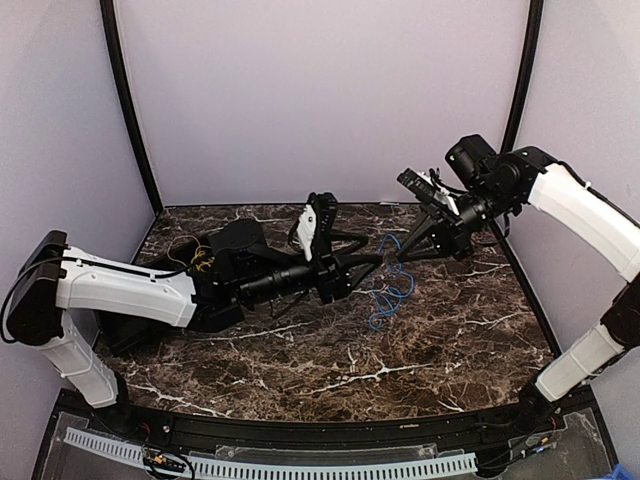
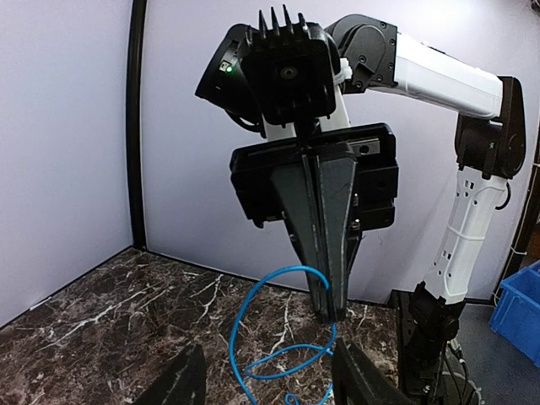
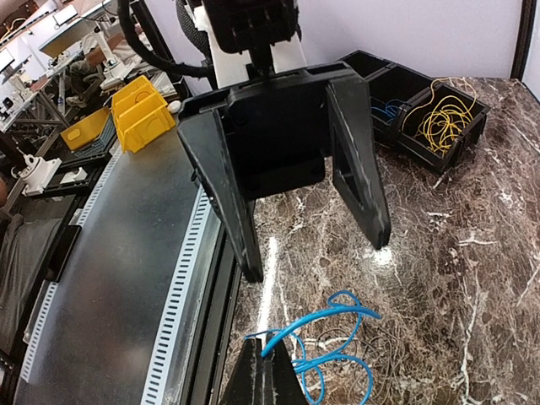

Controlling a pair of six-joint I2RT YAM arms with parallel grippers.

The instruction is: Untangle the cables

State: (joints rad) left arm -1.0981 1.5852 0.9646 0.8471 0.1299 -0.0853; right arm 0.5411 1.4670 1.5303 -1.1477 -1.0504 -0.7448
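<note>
A blue cable (image 1: 390, 292) hangs in loose loops above the marble table, with one end held. My right gripper (image 3: 272, 342) is shut on that end; in the left wrist view the right gripper (image 2: 329, 314) points down at a slant with the blue cable (image 2: 253, 329) looping from its tip. My left gripper (image 2: 270, 390) faces it with its fingers wide apart and nothing between them. From the right wrist view, the left gripper (image 3: 317, 257) hovers open just beyond the blue loops (image 3: 337, 337). Yellow cables (image 3: 443, 118) lie coiled in a black bin.
Black bins (image 3: 405, 93) stand at the table's far left (image 1: 215, 250), one holding yellow wire (image 1: 201, 260) and one with some blue wire (image 3: 384, 105). The slotted rail (image 3: 181, 287) runs along the table's near edge. Purple walls enclose the table on three sides.
</note>
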